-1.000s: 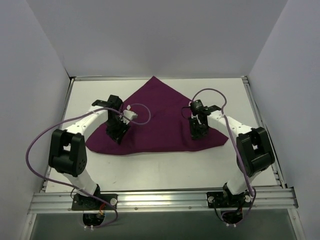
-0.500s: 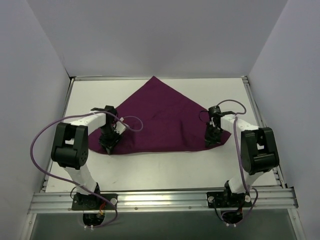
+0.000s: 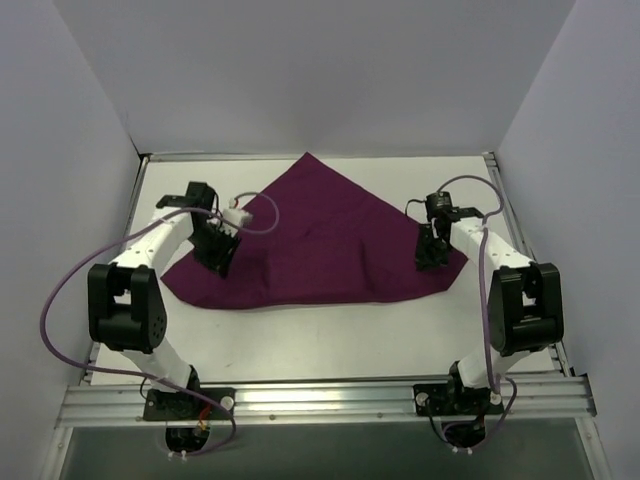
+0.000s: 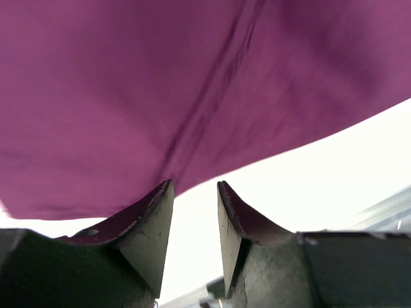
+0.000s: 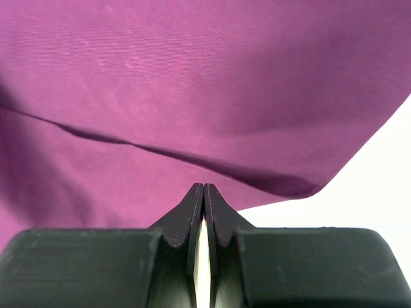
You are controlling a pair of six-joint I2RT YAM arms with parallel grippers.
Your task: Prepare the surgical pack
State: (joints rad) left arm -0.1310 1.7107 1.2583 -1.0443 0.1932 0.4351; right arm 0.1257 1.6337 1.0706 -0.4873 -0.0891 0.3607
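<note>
- Overhead only: large dark purple cloth [image 3: 320, 240] spread on the white table [image 3: 300, 340] — one arm at each side corner.
- Left wrist only: left gripper [image 4: 194, 186] fingers apart, empty, at the cloth's edge.
- Right wrist only: right gripper [image 5: 203, 187] fingers pressed together at a fold.

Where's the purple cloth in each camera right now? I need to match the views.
Top external: cloth spread mid-table, one point toward the far edge.
Left wrist: cloth fills the upper part, its edge slanting up to the right.
Right wrist: cloth fills most of the picture, a corner at lower right.
Shared landmark: the white table bordering the cloth's edge.
</note>
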